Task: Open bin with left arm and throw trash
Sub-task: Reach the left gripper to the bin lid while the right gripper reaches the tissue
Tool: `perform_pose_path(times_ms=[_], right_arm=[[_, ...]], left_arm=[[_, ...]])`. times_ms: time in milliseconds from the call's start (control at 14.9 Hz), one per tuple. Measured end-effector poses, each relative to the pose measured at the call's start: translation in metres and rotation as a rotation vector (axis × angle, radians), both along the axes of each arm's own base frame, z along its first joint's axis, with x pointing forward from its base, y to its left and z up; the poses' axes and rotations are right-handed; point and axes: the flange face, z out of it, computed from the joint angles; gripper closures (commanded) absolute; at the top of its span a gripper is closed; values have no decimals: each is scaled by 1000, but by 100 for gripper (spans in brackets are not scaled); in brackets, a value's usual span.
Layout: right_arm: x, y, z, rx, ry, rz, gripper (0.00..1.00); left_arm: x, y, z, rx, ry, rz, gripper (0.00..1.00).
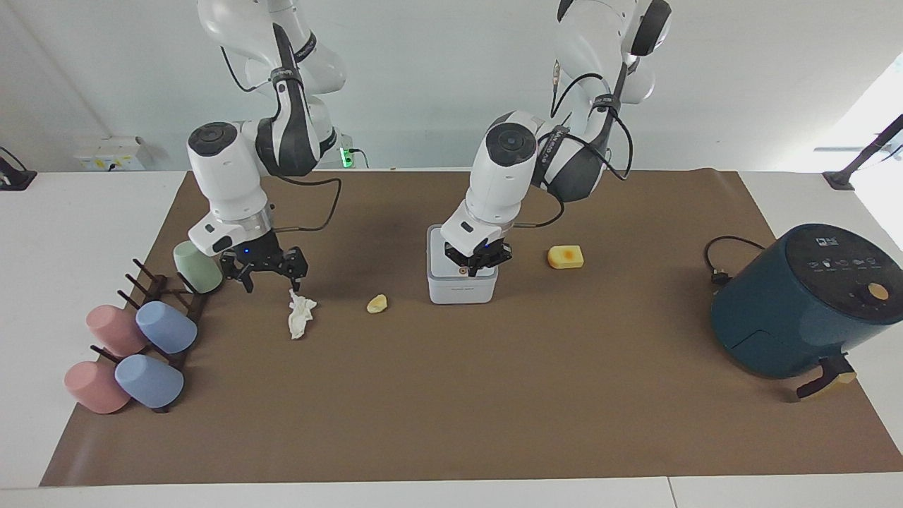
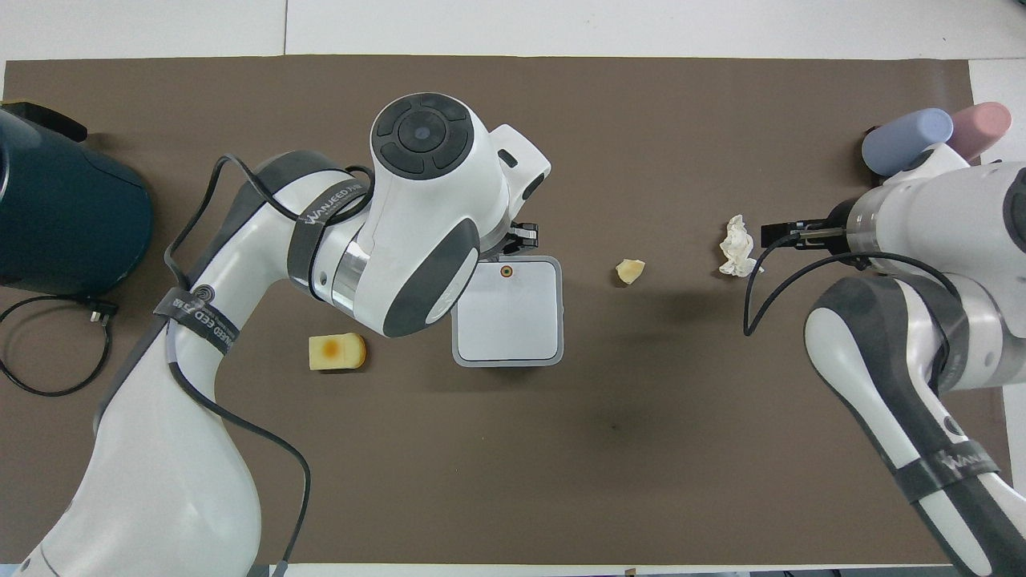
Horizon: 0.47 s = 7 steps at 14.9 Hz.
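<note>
White-grey plastic, square with rounded corners, the bin sits mid-bench on the brown mat, its flip lid shut and flat, the small orange-brown dot on the lid's edge farthest from the robots. The left gripper hangs low over that edge, right at the dot, its fingers together; whether it touches the lid, I cannot tell. That placement looks chosen to press or catch the lid's release, so the opening step seems under way but not done.

The right gripper, fingers spread, is coming down toward the crumpled white tissue wad, still well above it and to the side, which lies soft and creased toward the right arm's end of the bench; it appears poised to pinch it once the lid lifts. Between tissue and bin lies a small pale yellow scrap, irregular and lumpy. A yellow sponge-like block with an orange spot rests beside the bin, toward the left arm's end. All three pieces lie outside the bin.
</note>
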Motion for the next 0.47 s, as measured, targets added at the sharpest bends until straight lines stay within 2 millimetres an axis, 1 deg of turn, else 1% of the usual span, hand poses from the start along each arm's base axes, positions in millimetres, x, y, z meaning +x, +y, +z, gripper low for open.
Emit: perform_pose_path(times_ms=[134, 268, 468], right_arm=[[-6, 0, -22, 5, -65, 2, 0], [-11, 0, -43, 6, -62, 3, 0], [-9, 2, -73, 9, -73, 8, 0]], left_arm=[[-1, -2, -3, -1, -1, -2, 100], [-2, -3, -6, 0, 0, -4, 100], [-7, -7, -12, 5, 7, -12, 100]])
